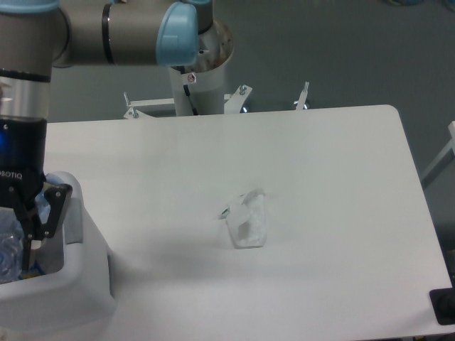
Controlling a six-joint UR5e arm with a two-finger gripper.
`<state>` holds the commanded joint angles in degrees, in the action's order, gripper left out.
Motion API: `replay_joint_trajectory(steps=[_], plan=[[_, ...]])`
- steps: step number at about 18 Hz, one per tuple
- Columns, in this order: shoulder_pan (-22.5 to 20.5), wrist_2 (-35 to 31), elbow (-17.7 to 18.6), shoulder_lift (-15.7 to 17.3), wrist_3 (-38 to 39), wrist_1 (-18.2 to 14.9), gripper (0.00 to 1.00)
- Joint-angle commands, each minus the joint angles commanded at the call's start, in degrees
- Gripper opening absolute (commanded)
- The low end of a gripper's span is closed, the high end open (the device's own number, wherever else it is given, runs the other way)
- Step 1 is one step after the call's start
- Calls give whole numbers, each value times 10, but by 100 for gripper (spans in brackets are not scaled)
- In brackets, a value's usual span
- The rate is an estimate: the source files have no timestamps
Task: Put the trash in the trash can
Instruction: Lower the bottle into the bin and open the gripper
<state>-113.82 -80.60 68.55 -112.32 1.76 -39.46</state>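
The white trash can (78, 284) stands at the table's front left corner. My gripper (20, 238) hangs over its opening at the left edge of the view, partly cut off. It is shut on the crushed clear bluish bottle (8, 249), which reaches down inside the can's rim. One dark finger (51, 212) shows beside the bottle; the other is mostly hidden. The crumpled clear-white wrapper (247, 220) lies on the table (320, 177) near its middle, well to the right of the gripper.
Something with a blue label (28, 267) lies inside the can under the held bottle. The robot's base column (195, 78) rises behind the table's far edge. A dark object (444, 307) sits at the front right corner.
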Motion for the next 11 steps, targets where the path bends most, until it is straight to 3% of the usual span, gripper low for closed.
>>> replay_joint_trajectory(steps=[7,8,11], plan=[[4,0,-10,-14,0,0,65],[4,0,-11,-14,-1,0,70],[4,-1,-9,-20,-1,0,72]])
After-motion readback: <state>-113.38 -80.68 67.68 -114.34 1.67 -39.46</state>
